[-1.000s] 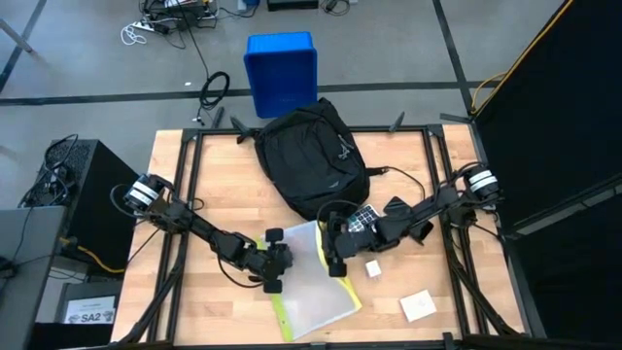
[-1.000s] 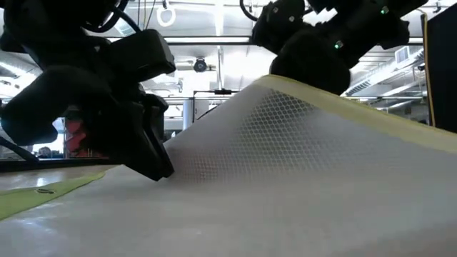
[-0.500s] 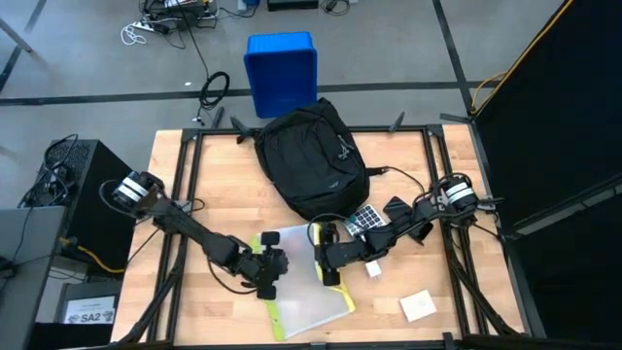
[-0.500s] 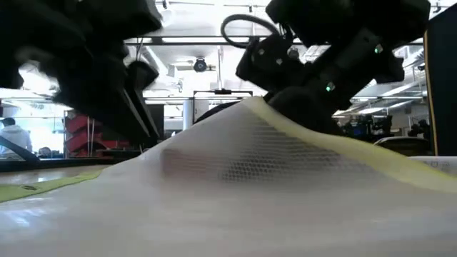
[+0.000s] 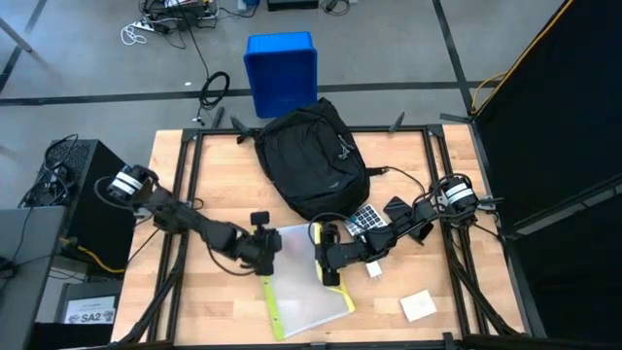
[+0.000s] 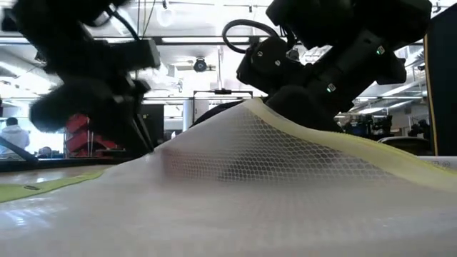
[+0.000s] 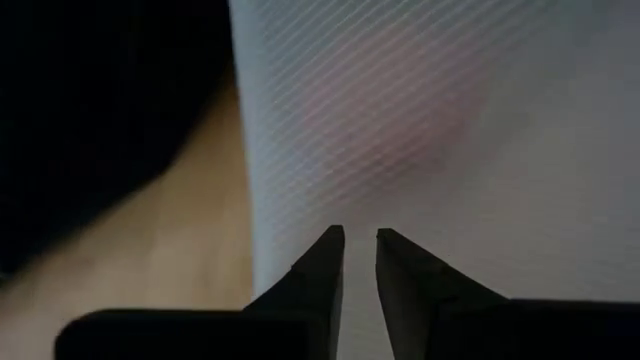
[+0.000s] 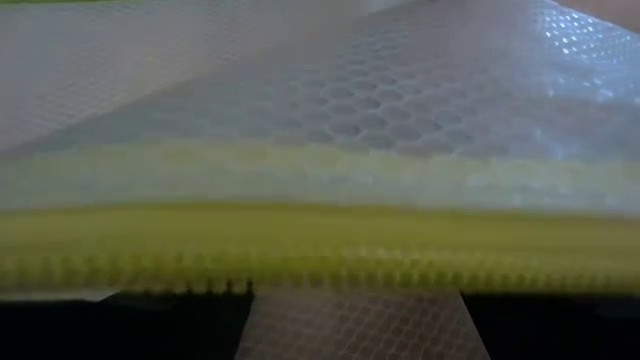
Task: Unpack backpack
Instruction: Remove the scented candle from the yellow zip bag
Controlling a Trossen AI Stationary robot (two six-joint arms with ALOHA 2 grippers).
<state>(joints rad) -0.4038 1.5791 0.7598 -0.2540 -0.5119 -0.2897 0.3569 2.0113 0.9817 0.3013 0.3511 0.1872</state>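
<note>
The black backpack (image 5: 311,160) lies flat on the far middle of the table; no gripper touches it. In front of it lies a translucent mesh pouch (image 5: 306,282) with a yellow zipper edge. My right gripper (image 5: 326,261) stands open at the pouch's right far edge, which is raised off the table (image 6: 253,106). My left gripper (image 7: 360,238) is shut but for a thin slit. It hangs over the pouch's left edge (image 7: 255,150) with nothing between its fingers. I cannot tell whether it touches the pouch. My right gripper comes slanting down from the table's right side, and the pouch's yellow zipper edge (image 8: 320,245) lies across its open fingers. The pouch hides the fingertips. That edge stands raised, while the rest of the pouch slopes down onto the table (image 6: 107,207).
A calculator (image 5: 364,216) lies by the backpack's near end, close behind my right gripper. A small white block (image 5: 372,268) and a white card (image 5: 418,305) lie at the near right. A blue bin (image 5: 282,70) stands on the floor beyond the far edge.
My left gripper has gone toward the far edge and a little up, leaving the pouch's near left part. My right gripper has sunk toward the table with the pouch's zipper edge, so the raised edge stands lower and the pouch lies flatter.
</note>
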